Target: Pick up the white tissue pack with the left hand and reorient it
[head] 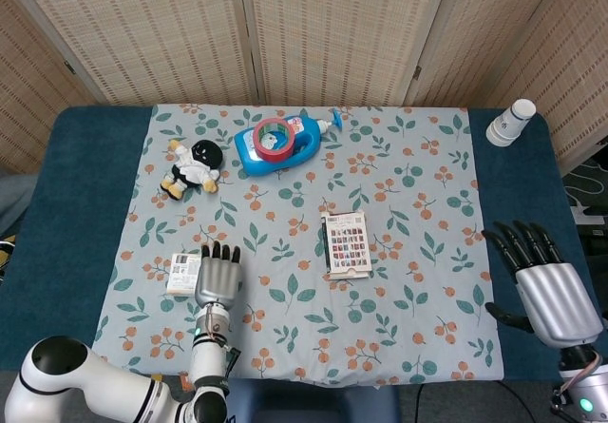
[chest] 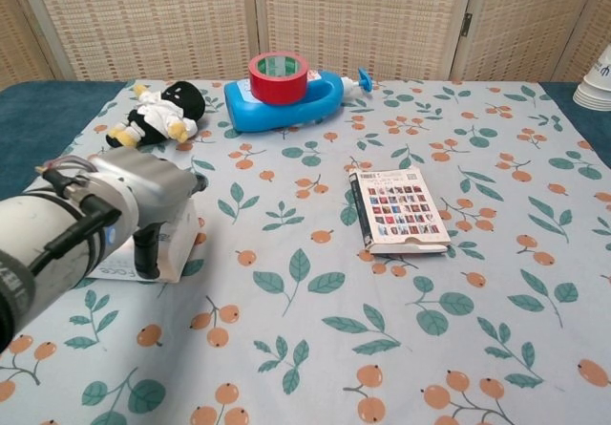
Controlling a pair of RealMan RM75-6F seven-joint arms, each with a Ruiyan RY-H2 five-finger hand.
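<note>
A leaf-and-berry printed cloth (head: pixel 313 337) covers the middle of a dark blue table (head: pixel 66 204), with woven reed screens (head: pixel 323 33) standing behind it. Nearest, the left hand (head: pixel 218 278) lies palm-down over the white tissue pack (head: pixel 182 274), fingers extended forward; from the chest view a dark digit reaches down the pack's near face, though whether it truly grips is hard to tell. The pack lies flat on the cloth's near-left part, white with small print on its end. The right hand (head: pixel 546 285) hovers over the table's right edge, fingers spread, holding nothing. Mid-cloth lies a colourful card box (head: pixel 347 243). Farther back sit a plush doll (head: pixel 193 166), a blue detergent bottle (head: pixel 294 143) bearing a red tape roll (head: pixel 273 138), and stacked paper cups (head: pixel 511 122).
</note>
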